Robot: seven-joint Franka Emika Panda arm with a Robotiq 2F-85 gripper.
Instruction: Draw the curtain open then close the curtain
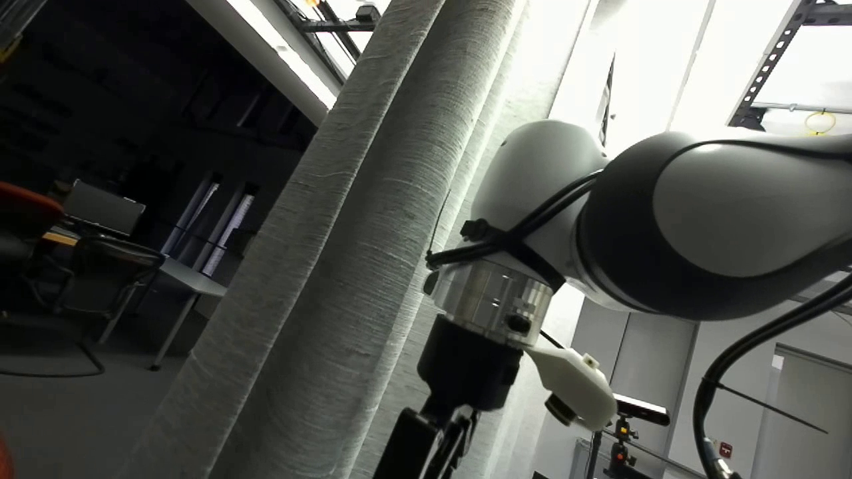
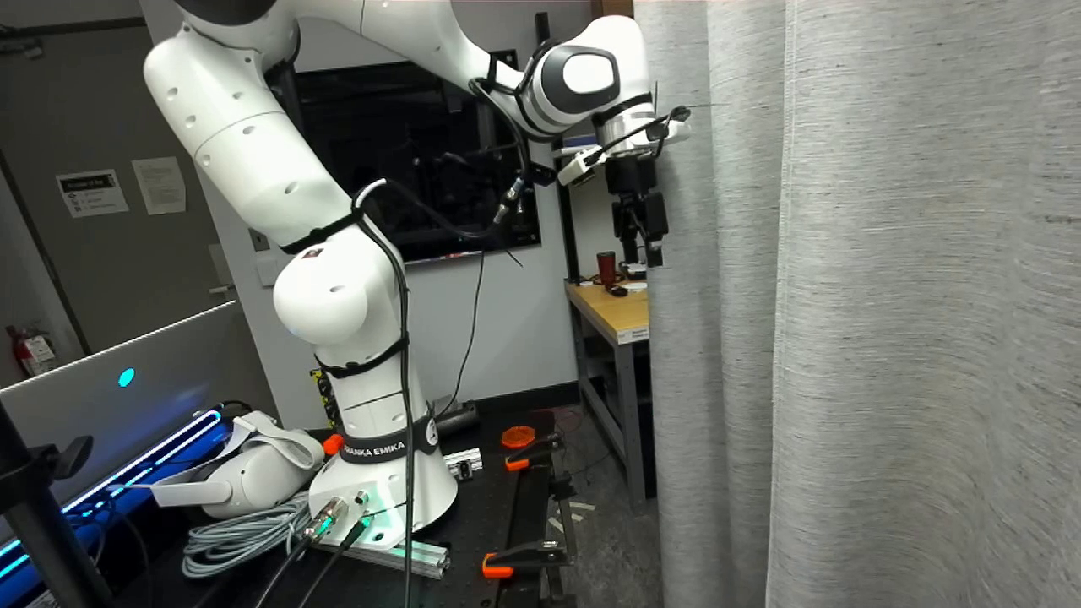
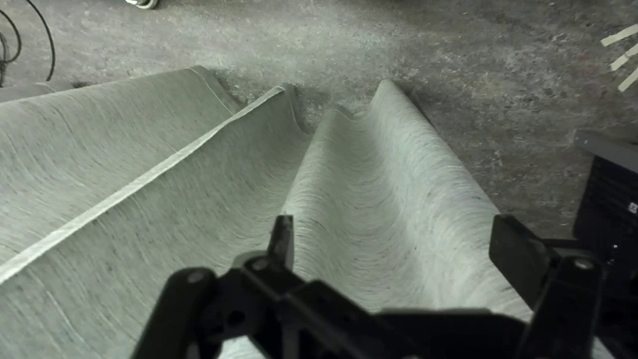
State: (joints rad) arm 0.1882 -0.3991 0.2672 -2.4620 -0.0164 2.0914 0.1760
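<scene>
The curtain (image 1: 346, 266) is a tall pale grey sheet hanging in vertical folds. It fills the right of an exterior view (image 2: 895, 304), and its folds run down to the floor in the wrist view (image 3: 359, 199). My black gripper (image 2: 643, 245) points down at the curtain's edge nearest the robot. In the wrist view my gripper (image 3: 394, 229) is open, its fingers wide apart on either side of a folded stretch of curtain. The fingers do not close on the fabric. I cannot tell whether they touch it. In an exterior view my gripper (image 1: 426, 449) is cut off by the bottom edge.
A wood-topped table (image 2: 621, 317) with a red cup (image 2: 606, 268) stands behind the gripper. The robot base (image 2: 380, 498) is on a black table with clamps (image 2: 528, 557), a headset (image 2: 262, 473) and a laptop (image 2: 143, 388). A camera on a stand (image 1: 622, 436) is behind the arm.
</scene>
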